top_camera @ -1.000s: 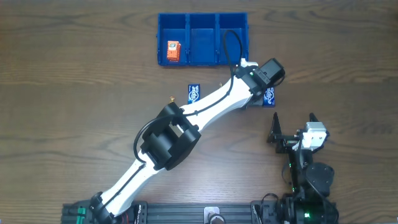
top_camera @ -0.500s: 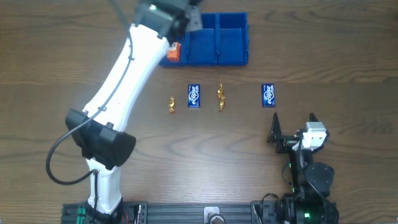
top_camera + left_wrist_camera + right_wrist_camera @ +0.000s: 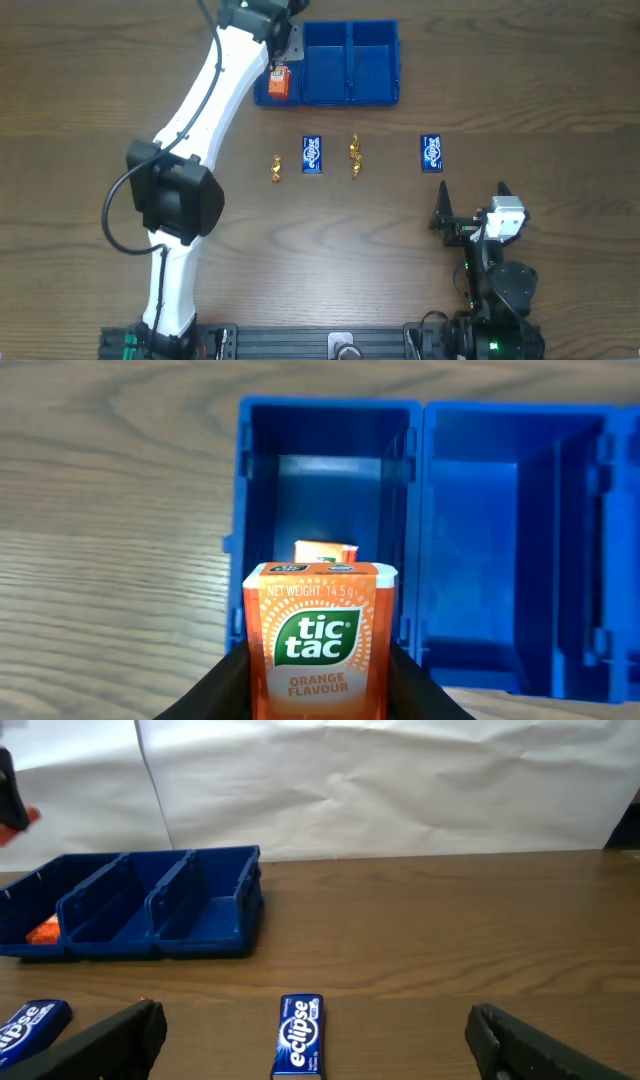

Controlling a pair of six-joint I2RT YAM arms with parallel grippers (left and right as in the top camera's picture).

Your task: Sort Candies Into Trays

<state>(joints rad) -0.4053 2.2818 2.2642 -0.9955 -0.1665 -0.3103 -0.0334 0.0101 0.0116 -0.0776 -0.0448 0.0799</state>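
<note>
My left gripper (image 3: 282, 52) is shut on an orange candy box (image 3: 320, 645), held upright just above the left compartment of the blue tray (image 3: 500, 430). A second orange box (image 3: 325, 550) lies inside that compartment, also seen as the orange box (image 3: 278, 84) from above. On the table lie two blue candy packs (image 3: 312, 154) (image 3: 431, 153) and three gold wrapped candies (image 3: 277, 168) (image 3: 354, 157). My right gripper (image 3: 472, 190) rests open near the front right, with the right blue pack (image 3: 300, 1035) just beyond it.
The blue tray (image 3: 395, 60) stands at the back centre; its middle and right compartments hold nothing. The left arm stretches up the left half of the table. A white backdrop (image 3: 400, 780) rises behind the table's far edge.
The left arm swung from near the right blue pack across to the tray's left compartment, then settled lower over it. The right arm has not moved.
</note>
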